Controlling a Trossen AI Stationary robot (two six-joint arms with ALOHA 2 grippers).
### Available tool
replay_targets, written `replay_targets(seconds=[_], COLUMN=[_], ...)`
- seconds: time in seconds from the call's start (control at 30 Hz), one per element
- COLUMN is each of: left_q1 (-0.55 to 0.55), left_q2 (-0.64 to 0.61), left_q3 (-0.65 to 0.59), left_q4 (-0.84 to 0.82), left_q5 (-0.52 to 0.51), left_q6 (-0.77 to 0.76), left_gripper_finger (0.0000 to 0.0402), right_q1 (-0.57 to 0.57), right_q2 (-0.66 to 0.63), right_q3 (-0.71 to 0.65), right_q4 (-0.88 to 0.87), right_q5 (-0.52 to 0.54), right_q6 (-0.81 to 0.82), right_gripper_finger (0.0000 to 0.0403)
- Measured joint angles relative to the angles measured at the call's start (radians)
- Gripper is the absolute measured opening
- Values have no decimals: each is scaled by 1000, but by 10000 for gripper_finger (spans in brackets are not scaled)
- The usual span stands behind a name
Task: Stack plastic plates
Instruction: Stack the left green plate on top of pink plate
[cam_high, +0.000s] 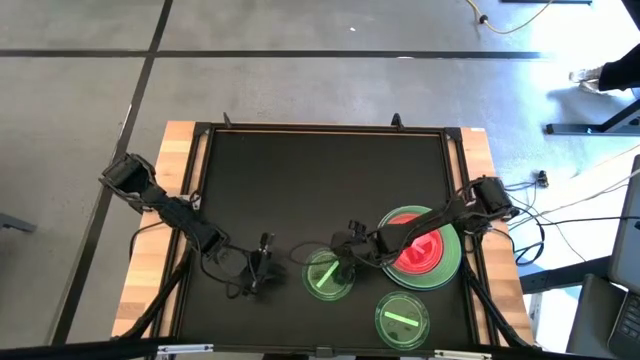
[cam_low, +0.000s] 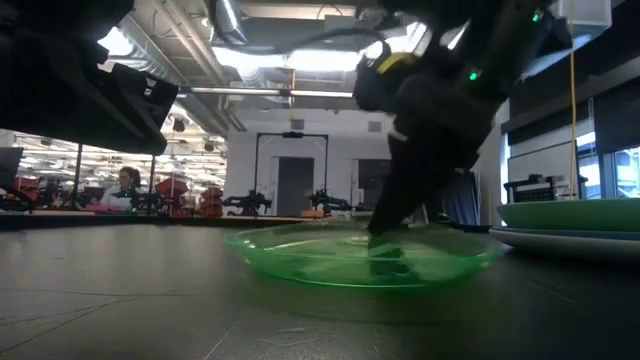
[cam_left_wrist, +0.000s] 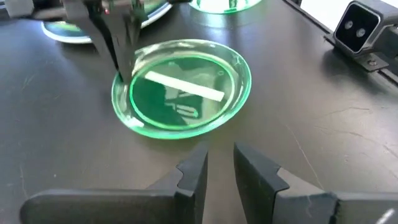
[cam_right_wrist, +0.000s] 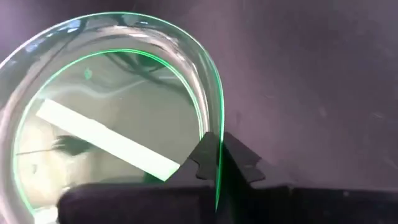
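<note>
A small translucent green plate (cam_high: 326, 276) with a pale centre stripe lies on the black mat; it also shows in the low view (cam_low: 330, 262), the left wrist view (cam_left_wrist: 183, 93) and the right wrist view (cam_right_wrist: 112, 112). My right gripper (cam_high: 351, 262) is shut on its rim. My left gripper (cam_left_wrist: 217, 167) hovers just left of that plate (cam_high: 262, 262), fingers a narrow gap apart, holding nothing. A second small green plate (cam_high: 402, 318) lies near the front edge. To the right is a stack: a large green plate (cam_high: 448, 262) with a small red plate (cam_high: 418, 250) on top. My right gripper pinches the small green plate's rim (cam_right_wrist: 217, 155) on the side toward the table's far edge, one finger inside the plate and one outside. The fingers (cam_left_wrist: 121, 59) come down from above, slanting from the right. The plate's underside rests on the mat (cam_low: 365, 280).
The stack's green plate (cam_low: 570, 214) sits on a white one (cam_low: 560, 240) close to the right of the held plate. The mat's raised frame (cam_high: 460, 180) borders the work area. Bare mat (cam_high: 320, 180) stretches toward the far edge. A person sits far off in the room (cam_low: 128, 182).
</note>
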Motion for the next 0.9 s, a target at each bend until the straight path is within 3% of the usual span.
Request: replay_targets(seconds=[0.5,0.9], left_q1=[0,0], left_q2=[0,0], left_q3=[0,0], left_q4=[2,7], left_q5=[-1,-2], left_q6=[0,-3], left_gripper_finger=[72,72], right_q1=[36,103], right_q2=[-273,-558], right_q3=[0,2], right_q4=[-286,-614], right_q5=[43,96], right_q6=[8,173], right_gripper_finger=[1,1])
